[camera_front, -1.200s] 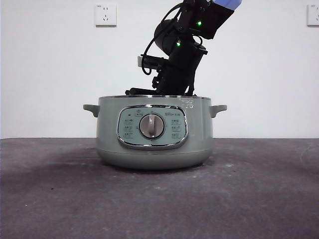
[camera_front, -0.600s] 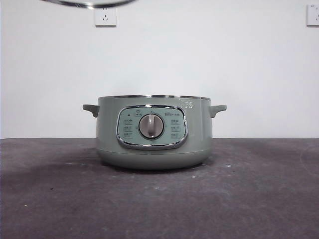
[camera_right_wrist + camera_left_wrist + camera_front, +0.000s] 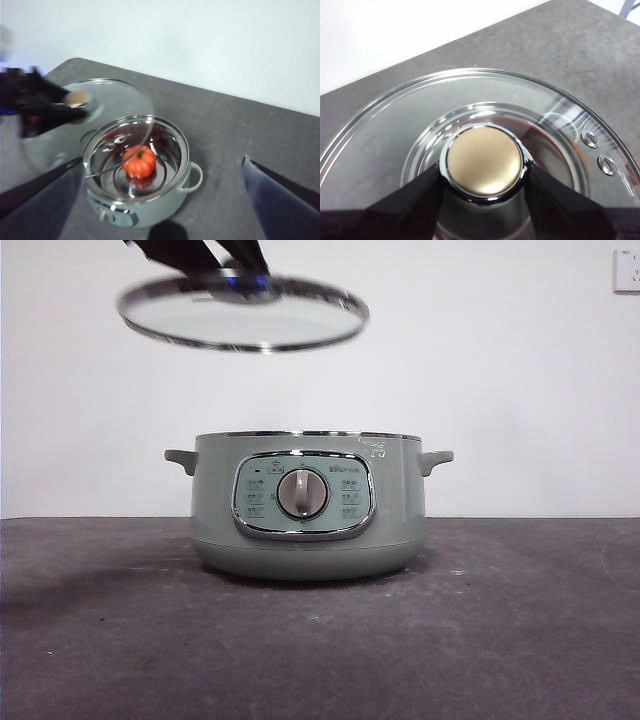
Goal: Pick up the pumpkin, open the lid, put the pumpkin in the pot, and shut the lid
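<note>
The pot point(image 3: 308, 505) stands open on the table, dial facing the front view. The pumpkin point(image 3: 139, 161) lies inside the pot point(image 3: 145, 200), stem up; the front view hides it behind the pot wall. My left gripper point(image 3: 482, 169) is shut on the round knob point(image 3: 484, 159) of the glass lid point(image 3: 385, 130). It holds the lid point(image 3: 243, 312) in the air, slightly tilted, above the pot's left half and well clear of the rim. The left gripper point(image 3: 225, 260) comes in from the top edge. My right gripper point(image 3: 162, 160) is open and empty, high above the pot.
The pot's side handles point(image 3: 181, 459) stick out left and right. The dark table point(image 3: 500, 620) runs around the pot. A white wall with sockets point(image 3: 627, 270) stands behind.
One second ago an arm reached into the open pot; it has left the front view. The lid has come down from the top edge towards the pot.
</note>
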